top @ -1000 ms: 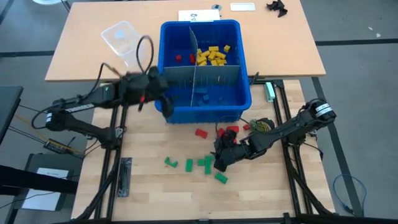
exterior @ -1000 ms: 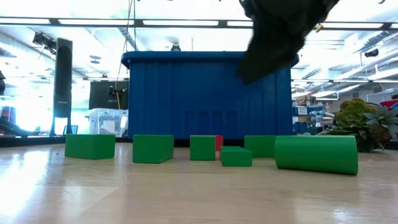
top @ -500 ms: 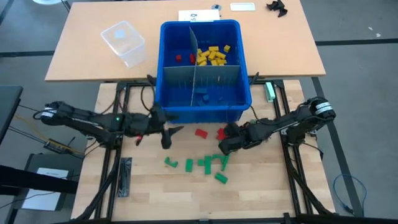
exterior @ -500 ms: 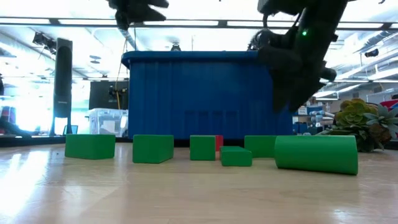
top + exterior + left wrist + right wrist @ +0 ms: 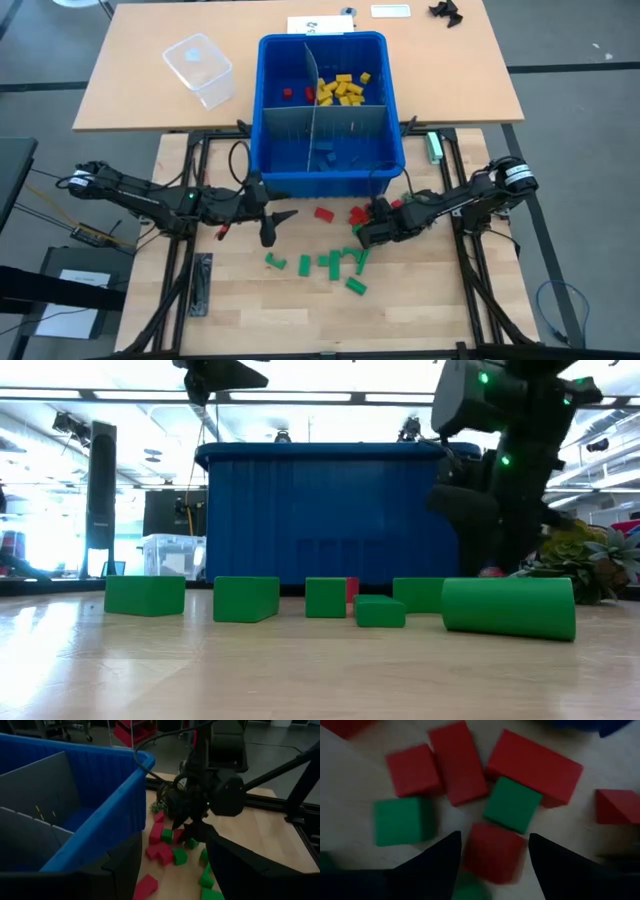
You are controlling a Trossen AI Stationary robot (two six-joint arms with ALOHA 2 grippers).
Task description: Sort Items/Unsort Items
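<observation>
**Right gripper over red cluster**

Shifted off the green blocks point(image 5: 322, 263), now right gripper point(image 5: 364, 232) above red blocks point(image 5: 492, 852) by bin point(image 5: 330, 185) front wall. Fingers apart, empty, straddling one red block directly below. Left gripper point(image 5: 276, 222) farther, open, empty.

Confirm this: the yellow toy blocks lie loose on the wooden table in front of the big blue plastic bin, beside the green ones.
Wrong place. The yellow toy blocks lie inside the big blue plastic bin, in its far right compartment. Loose on the wooden table are green blocks and red ones, as the high view shows.
</observation>
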